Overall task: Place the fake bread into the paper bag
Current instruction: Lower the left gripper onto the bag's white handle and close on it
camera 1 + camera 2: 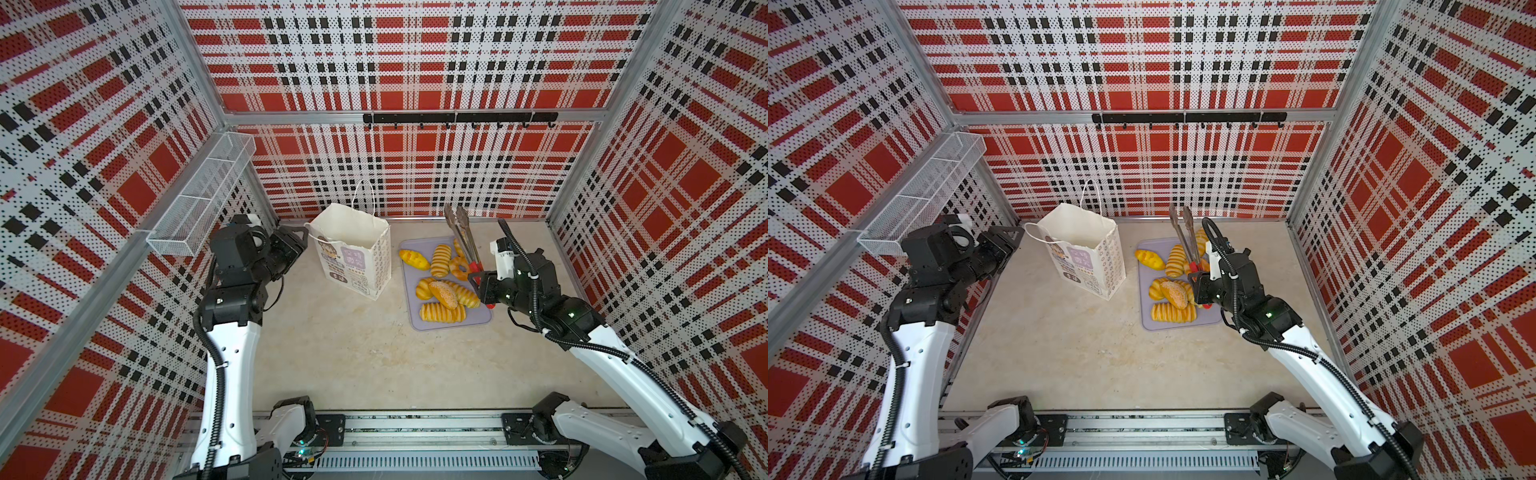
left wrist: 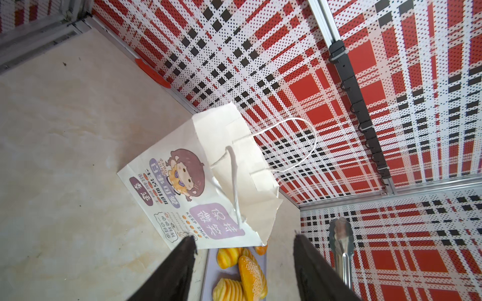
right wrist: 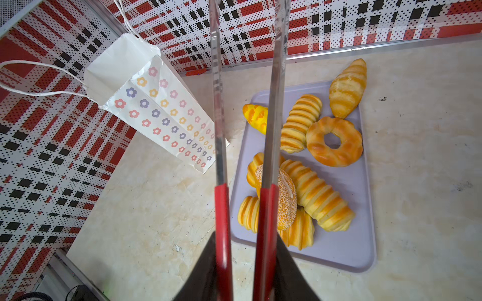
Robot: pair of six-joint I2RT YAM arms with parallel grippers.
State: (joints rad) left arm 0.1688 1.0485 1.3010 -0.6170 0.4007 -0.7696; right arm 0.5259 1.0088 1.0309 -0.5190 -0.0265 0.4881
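The paper bag [image 1: 353, 257] [image 1: 1084, 257] [image 2: 169, 187] [image 3: 156, 112] stands upright at the back of the table, mouth open. To its right, several pieces of fake bread lie on a lilac tray [image 1: 478, 320] [image 3: 347, 250]: a sesame bun [image 1: 442, 294] [image 3: 287, 192], a ring donut [image 1: 459, 266] [image 3: 318, 153], a croissant [image 3: 347, 87] and ridged loaves [image 1: 440, 259]. My left gripper [image 1: 300, 239] [image 2: 243, 235] hangs open just left of the bag's top, holding nothing. My right gripper [image 1: 478, 282] [image 3: 246, 234] is shut on the red handles of metal tongs [image 1: 463, 237] [image 3: 217, 104]. The tongs point up and away above the tray, with nothing in their tips.
A white wire basket [image 1: 199, 199] is fixed to the left wall above my left arm. A black hook rail [image 1: 457, 117] runs along the back wall. Plaid walls close in three sides. The arms' base rail [image 1: 415, 432] lies along the front edge.
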